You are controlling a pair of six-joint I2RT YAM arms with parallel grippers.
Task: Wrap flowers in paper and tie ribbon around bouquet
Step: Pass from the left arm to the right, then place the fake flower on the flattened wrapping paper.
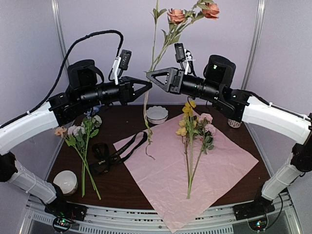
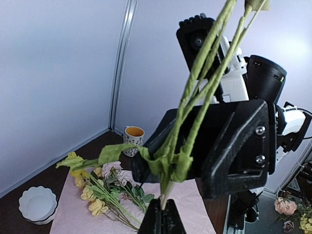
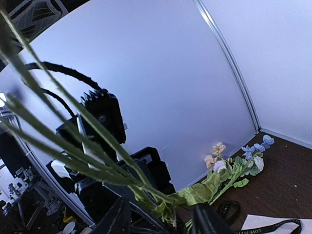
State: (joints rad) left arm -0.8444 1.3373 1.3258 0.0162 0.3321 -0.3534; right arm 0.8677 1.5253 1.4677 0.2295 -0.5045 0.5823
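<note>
Pale lilac walls back a dark brown surface. The left hand is clenched on a long green-stemmed flower w/ peach blooms. It holds the flower upright, well above the surface, blooms at top & the lower stem end dangling.

The right hand meets the left tip to tip, just above it. In the right wrist view its fingers stand apart either side of the stem, so it's released, not pinching.

A large thin pale pink paper sheet lies flat, set like a diamond, w/ its near corner over the surface's near edge. On it lie yellow & pink flowers, stems toward the near edge. A second bunch w/ peach, white & blue blooms lies on bare surface to the left.

A narrow black ribbon w/ white lettering sits bunched btw that bunch & the paper, one loop over the paper's left corner. A white scalloped bowl stands at the back, a white cup at near left, & a patterned mug at back right.
</note>
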